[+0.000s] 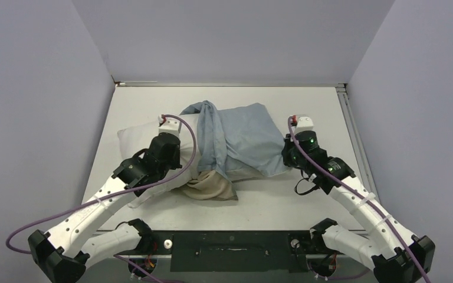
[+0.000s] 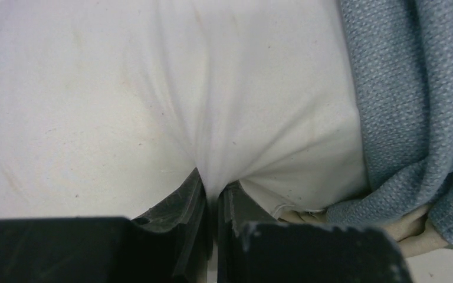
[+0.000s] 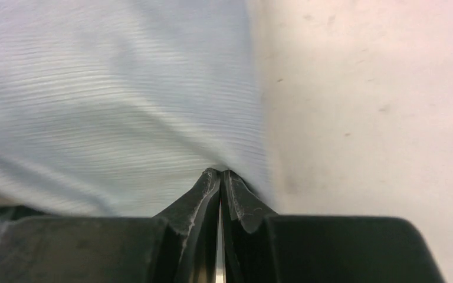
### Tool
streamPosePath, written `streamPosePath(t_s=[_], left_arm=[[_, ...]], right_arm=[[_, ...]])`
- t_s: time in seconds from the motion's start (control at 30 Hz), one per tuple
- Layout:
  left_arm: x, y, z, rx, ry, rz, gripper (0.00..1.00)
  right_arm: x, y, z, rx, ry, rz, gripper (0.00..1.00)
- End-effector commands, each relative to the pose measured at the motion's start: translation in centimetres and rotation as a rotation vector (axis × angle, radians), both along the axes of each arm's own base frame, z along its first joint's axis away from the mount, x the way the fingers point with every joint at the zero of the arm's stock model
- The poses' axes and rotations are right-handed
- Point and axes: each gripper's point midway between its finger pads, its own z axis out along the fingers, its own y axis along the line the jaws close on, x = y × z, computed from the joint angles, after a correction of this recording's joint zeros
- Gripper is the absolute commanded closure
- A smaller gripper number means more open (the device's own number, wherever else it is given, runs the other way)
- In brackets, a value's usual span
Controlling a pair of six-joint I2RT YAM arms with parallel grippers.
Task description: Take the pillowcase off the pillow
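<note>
Item: your left gripper (image 2: 212, 191) pinched the pillow (image 1: 138, 138), left of centre. Your right gripper (image 3: 220, 174) clamped the pillowcase (image 1: 245, 138), mid-frame, covering the pillow's right half.

High rear overview of the scene; left wrist close on pillow (image 2: 153, 88), right on pillowcase (image 3: 94, 88).

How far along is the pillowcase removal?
Done: the left half of the pillow is bare; the pillowcase covers the rest. In hand: left gripper pinches the pillow, right gripper pinches the pillowcase. Left: pulling the pillowcase fully off.
</note>
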Motion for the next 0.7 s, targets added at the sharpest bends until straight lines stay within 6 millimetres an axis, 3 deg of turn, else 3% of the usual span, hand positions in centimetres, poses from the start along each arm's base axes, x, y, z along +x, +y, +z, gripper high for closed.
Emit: streamPosePath(t_s=[0.0, 0.07, 0.17, 0.3, 0.4, 0.47, 0.53, 0.67], left_arm=[[0.3, 3.9, 4.2, -0.023, -0.114, 0.092, 1.00], [0.2, 4.0, 5.0, -0.049, -0.124, 0.083, 1.00], [0.2, 3.0, 5.5, -0.091, -0.124, 0.043, 1.00], [0.7, 1.2, 5.1, -0.131, -0.100, -0.004, 1.00], [1.2, 0.0, 5.6, -0.165, -0.099, -0.033, 1.00], [1.5, -0.6, 6.1, -0.184, -0.105, -0.048, 1.00], [1.7, -1.0, 6.6, -0.196, -0.110, -0.060, 1.00], [1.9, -1.7, 7.3, -0.215, -0.115, -0.081, 1.00]], right_arm=[[2.1, -4.2, 3.4, -0.044, -0.088, -0.122, 0.95], [2.5, -3.1, 4.4, -0.007, -0.103, -0.039, 0.95], [1.6, 2.2, 5.0, 0.149, -0.098, 0.211, 0.94], [-1.7, 9.5, 5.5, 0.248, -0.120, 0.466, 0.73], [-3.9, 13.2, 5.9, 0.247, -0.154, 0.568, 0.55], [-4.8, 15.1, 6.1, 0.285, -0.174, 0.616, 0.45], [-5.3, 16.1, 5.1, 0.292, -0.161, 0.638, 0.37], [-5.2, 17.8, 2.2, 0.264, -0.127, 0.663, 0.31]])
